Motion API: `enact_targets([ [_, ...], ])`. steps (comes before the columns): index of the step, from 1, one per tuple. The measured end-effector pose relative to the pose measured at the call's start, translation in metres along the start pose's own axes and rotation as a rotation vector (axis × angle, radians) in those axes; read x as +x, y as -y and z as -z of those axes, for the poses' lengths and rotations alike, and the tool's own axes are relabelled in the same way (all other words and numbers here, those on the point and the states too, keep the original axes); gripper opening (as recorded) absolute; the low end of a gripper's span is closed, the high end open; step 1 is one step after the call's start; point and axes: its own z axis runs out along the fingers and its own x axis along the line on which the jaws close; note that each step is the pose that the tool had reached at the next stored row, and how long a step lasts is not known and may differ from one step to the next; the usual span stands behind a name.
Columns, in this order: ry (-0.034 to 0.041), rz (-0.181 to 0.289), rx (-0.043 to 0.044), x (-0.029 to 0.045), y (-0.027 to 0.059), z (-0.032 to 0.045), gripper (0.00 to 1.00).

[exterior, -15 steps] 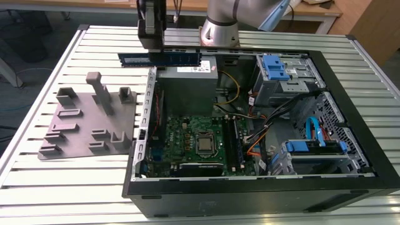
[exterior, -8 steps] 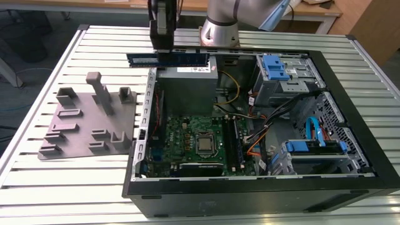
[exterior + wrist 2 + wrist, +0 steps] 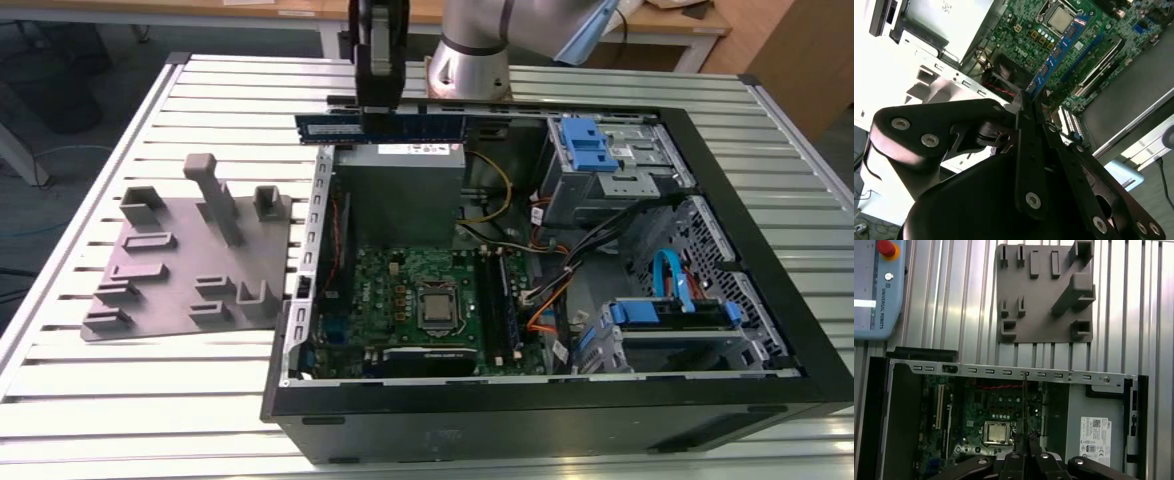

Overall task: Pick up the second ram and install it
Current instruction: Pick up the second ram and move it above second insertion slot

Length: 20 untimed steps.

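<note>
The second ram (image 3: 424, 126), a long dark blue stick, hangs level above the back edge of the open computer case (image 3: 534, 410) in the exterior view. My gripper (image 3: 379, 118) is shut on its middle from above. In the second wrist view the ram (image 3: 1060, 49) reaches out from the gripper (image 3: 1026, 102) over the green motherboard (image 3: 1026, 25), and in the first wrist view it shows edge-on (image 3: 1024, 405) above the gripper (image 3: 1026, 442). The motherboard (image 3: 400, 285) lies on the case floor, with its memory slots (image 3: 505, 300) beside the processor (image 3: 438, 308).
A grey moulded plate (image 3: 187, 265) with upright blocks lies on the slatted table at the exterior view's left. The case holds a power supply (image 3: 400, 190), cables and blue drive brackets (image 3: 587, 145). A control pendant (image 3: 876, 285) rests on the table.
</note>
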Motion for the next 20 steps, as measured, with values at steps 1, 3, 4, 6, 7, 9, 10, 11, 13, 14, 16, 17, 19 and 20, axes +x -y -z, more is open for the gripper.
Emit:
enact_targets([
  [1, -0.0001, 0.0, -0.0001, 0.0001, 0.0019, 0.0001, 0.11],
  [3, 0.0, 0.0, -0.0006, 0.0004, 0.0081, 0.0004, 0.11],
  [4, 0.0, 0.0, -0.0009, 0.0005, 0.0105, 0.0006, 0.11],
  [6, 0.0, 0.0, -0.0009, 0.0007, 0.0129, 0.0007, 0.11],
  [7, 0.0001, 0.0, -0.0009, 0.0007, 0.0144, 0.0007, 0.11],
  [9, 0.0001, 0.0, -0.001, 0.0009, 0.0183, 0.0009, 0.11],
  [10, 0.0001, 0.0, -0.0012, 0.001, 0.021, 0.0011, 0.11],
  [11, 0.0001, 0.0, -0.0013, 0.0011, 0.0231, 0.0013, 0.11],
  [13, 0.0002, 0.0, -0.0014, 0.0013, 0.026, 0.0014, 0.11],
  [14, 0.0002, 0.0, -0.0013, 0.0013, 0.0274, 0.0014, 0.11],
  [16, 0.0002, 0.0, -0.0016, 0.0015, 0.0311, 0.0015, 0.11],
  [17, 0.0003, 0.0, -0.0019, 0.0016, 0.0334, 0.0015, 0.11],
  [19, 0.0003, 0.0, -0.0032, 0.0019, 0.0392, 0.0012, 0.11],
  [20, 0.0004, 0.0, -0.0042, 0.0021, 0.0428, 0.0006, 0.11],
])
